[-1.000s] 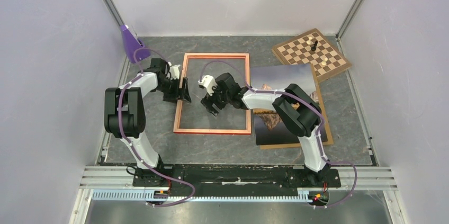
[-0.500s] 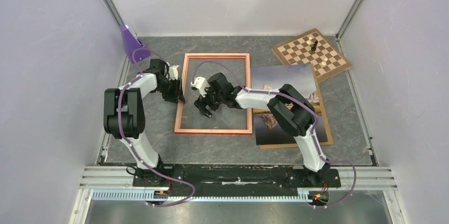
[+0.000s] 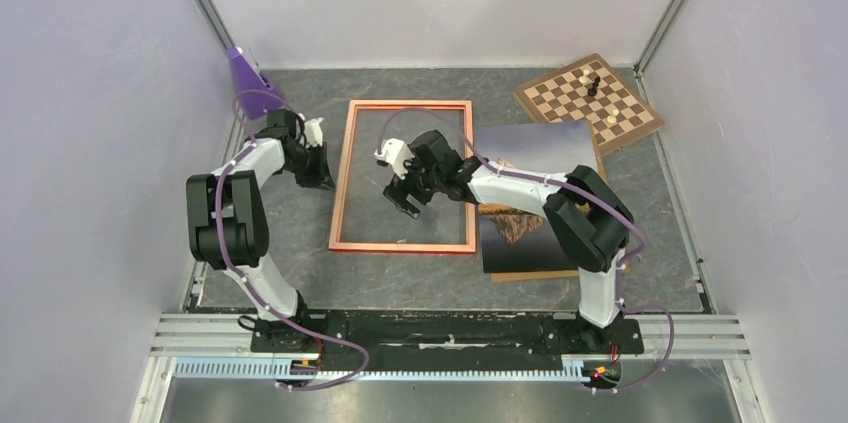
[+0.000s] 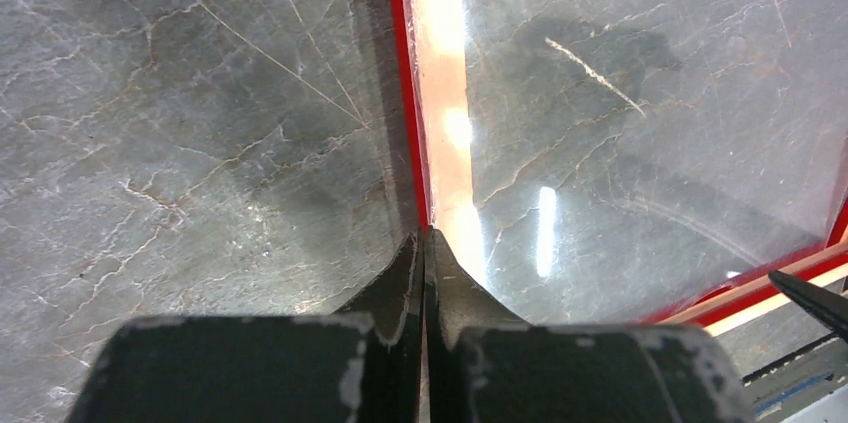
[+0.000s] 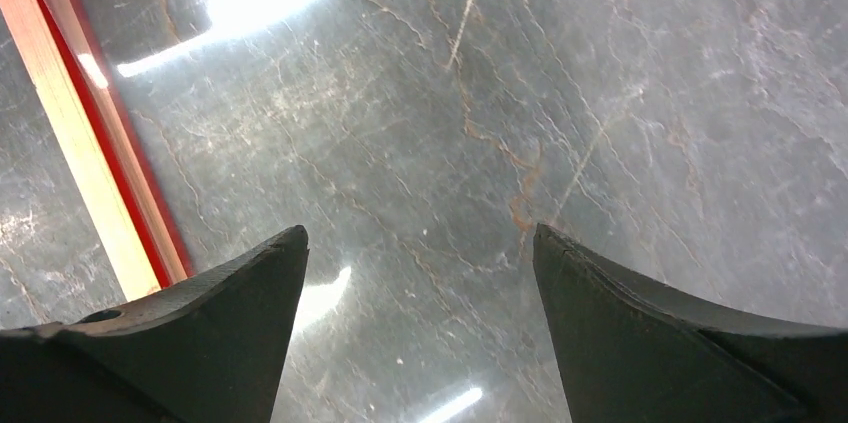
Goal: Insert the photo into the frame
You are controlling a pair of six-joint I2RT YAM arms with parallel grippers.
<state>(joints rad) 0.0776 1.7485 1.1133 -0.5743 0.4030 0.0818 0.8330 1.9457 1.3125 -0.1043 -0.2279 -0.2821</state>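
My left end effector (image 4: 422, 243) is pinched shut at the frame's (image 4: 440, 93) left rail, I'd guess to steady it. My right end effector (image 5: 420, 238) hangs wide open, empty.

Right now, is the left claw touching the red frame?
Cannot tell. In the left wrist view the shut left gripper lines up with the frame, but pressing on it or hovering above looks the same.

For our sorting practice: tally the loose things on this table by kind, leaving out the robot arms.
Frame: 1
Photo: 1
Backing board: 1
Chessboard: 1
Chess pieces: 3
Purple object: 1
Total: 8
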